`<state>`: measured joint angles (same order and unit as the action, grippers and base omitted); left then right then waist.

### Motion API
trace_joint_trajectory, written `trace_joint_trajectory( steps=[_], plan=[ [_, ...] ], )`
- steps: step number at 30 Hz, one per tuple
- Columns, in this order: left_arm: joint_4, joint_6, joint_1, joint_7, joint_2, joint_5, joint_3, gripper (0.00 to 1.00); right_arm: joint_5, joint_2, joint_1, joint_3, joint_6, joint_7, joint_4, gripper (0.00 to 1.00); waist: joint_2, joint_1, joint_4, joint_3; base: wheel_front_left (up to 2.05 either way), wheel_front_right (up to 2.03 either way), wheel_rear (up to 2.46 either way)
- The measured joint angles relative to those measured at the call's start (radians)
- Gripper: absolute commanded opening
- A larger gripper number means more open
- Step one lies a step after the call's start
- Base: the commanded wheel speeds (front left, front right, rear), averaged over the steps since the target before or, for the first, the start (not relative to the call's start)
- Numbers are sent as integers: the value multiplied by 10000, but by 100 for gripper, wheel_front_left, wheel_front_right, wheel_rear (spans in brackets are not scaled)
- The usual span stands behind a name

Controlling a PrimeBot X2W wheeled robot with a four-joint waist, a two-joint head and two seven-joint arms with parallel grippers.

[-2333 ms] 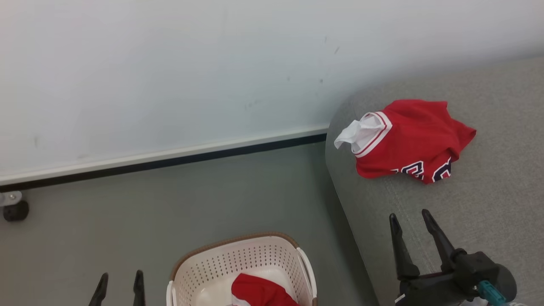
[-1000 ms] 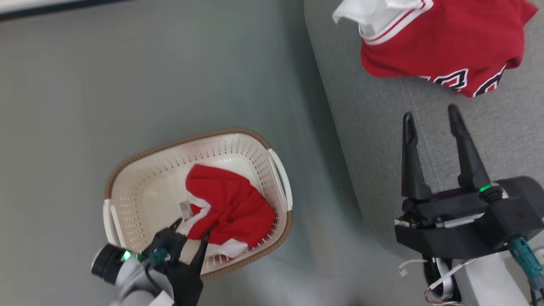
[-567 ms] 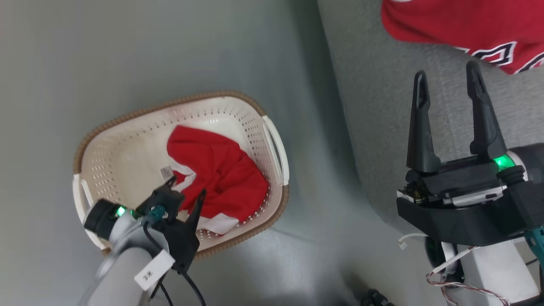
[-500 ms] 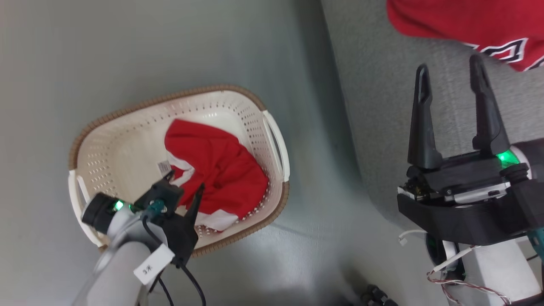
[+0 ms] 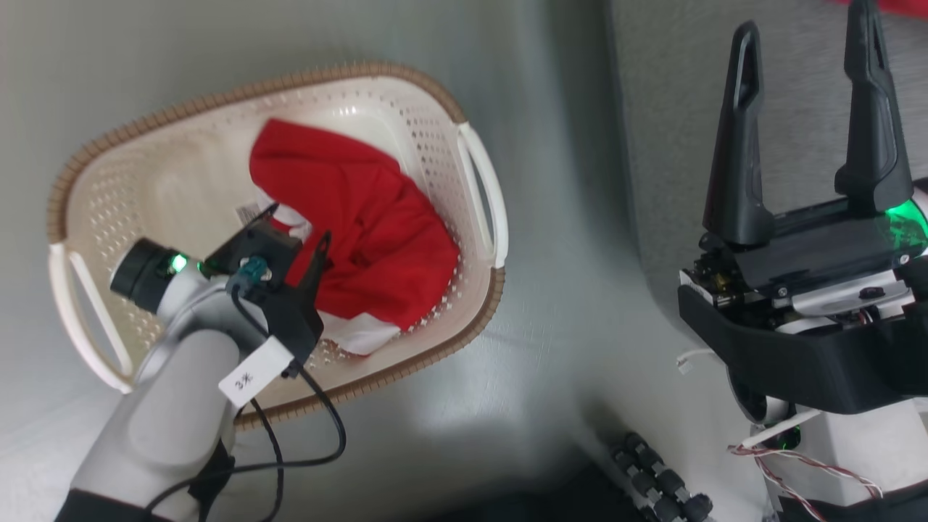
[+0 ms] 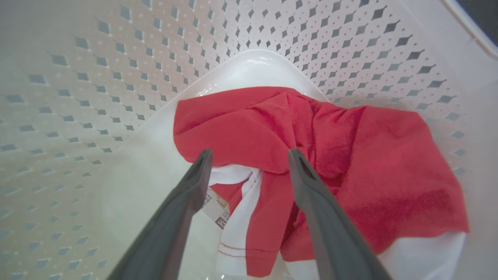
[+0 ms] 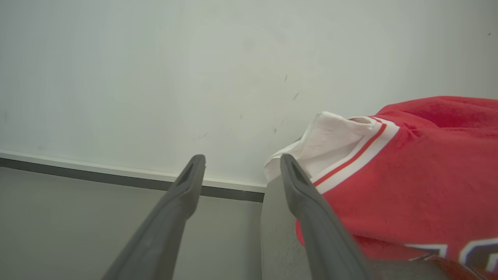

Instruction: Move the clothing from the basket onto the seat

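Note:
A crumpled red garment with white trim lies in the cream basket, which stands on the floor left of the grey seat. My left gripper hangs inside the basket, open, its fingertips just above the garment's near fold. In the left wrist view the left gripper straddles a red fold and white trim of the garment without closing on it. My right gripper stands open over the seat, holding nothing. Beside the right gripper lies the second red garment, with a striped white cuff and navy letters.
Grey floor runs between basket and seat. A pale wall with a dark baseboard stands behind the seat's end. My own base, with a row of small black rollers, is at the bottom. A black cable loops off the left forearm.
The head camera has tilted down, so the whole picture shifted. My left gripper came in over the basket and lowered onto the red garment, still open. The right gripper stays open above the seat.

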<state>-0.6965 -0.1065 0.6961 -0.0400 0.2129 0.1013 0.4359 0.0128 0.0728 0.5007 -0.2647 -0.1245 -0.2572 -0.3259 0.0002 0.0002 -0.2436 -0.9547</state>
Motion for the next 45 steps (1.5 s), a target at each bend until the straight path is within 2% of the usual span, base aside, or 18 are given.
trace_joint_trajectory(
  steps=[10, 19, 20, 21, 22, 23, 28, 32, 38, 45],
  plan=[
    [-788, -84, 504, -2, -10, -284, 339, 100, -155, -79, 334, -46, 0, -2, 84, 100, 0, -1, -3, -1095, 0, 0, 0],
    [-1427, -86, 968, -71, -12, -416, 405, 100, -236, -105, 430, -109, 0, -6, 127, 100, -1, -1, -48, -1362, 0, 0, 0],
    [-1476, -86, 1011, -71, -10, -424, 418, 73, -236, -107, 430, -113, 0, -6, 134, 100, 0, -2, -59, -1367, 0, 0, 0],
    [-1534, -86, 1047, -73, -8, -441, 437, 39, -236, -109, 430, -115, 0, -6, 150, 100, 0, -2, -69, -1371, 0, 0, 0],
    [-1592, -86, 1082, -82, -10, -454, 456, 23, -236, -109, 430, -115, 0, -6, 167, 100, 0, -2, -80, -1374, 0, 0, 0],
    [-1638, -86, 1127, -153, -8, -464, 468, 0, -236, -109, 430, -117, 0, -6, 180, 100, -1, -2, -92, -1376, 0, 0, 0],
    [-1732, -90, 1239, -535, 86, -408, 359, 0, -232, -127, 583, -355, 0, -6, 516, 100, -2, -2, -227, -1335, 0, 0, 0],
    [-1739, -92, 1267, -1012, -190, -134, 159, 0, -201, -140, 837, -456, 0, -8, 857, 100, -1, -2, -255, -1148, 0, 0, 0],
    [-1724, -100, 1259, -1747, -443, 203, 102, 0, 71, -140, 1135, -800, 0, -8, 1593, 100, -2, -2, -164, -569, 0, 0, 0],
    [-1519, -171, 1123, -2002, -610, 462, 42, 0, 176, -140, 1275, -980, 0, -8, 2481, 100, -2, -2, 55, 282, 0, 0, 0]
  ],
)
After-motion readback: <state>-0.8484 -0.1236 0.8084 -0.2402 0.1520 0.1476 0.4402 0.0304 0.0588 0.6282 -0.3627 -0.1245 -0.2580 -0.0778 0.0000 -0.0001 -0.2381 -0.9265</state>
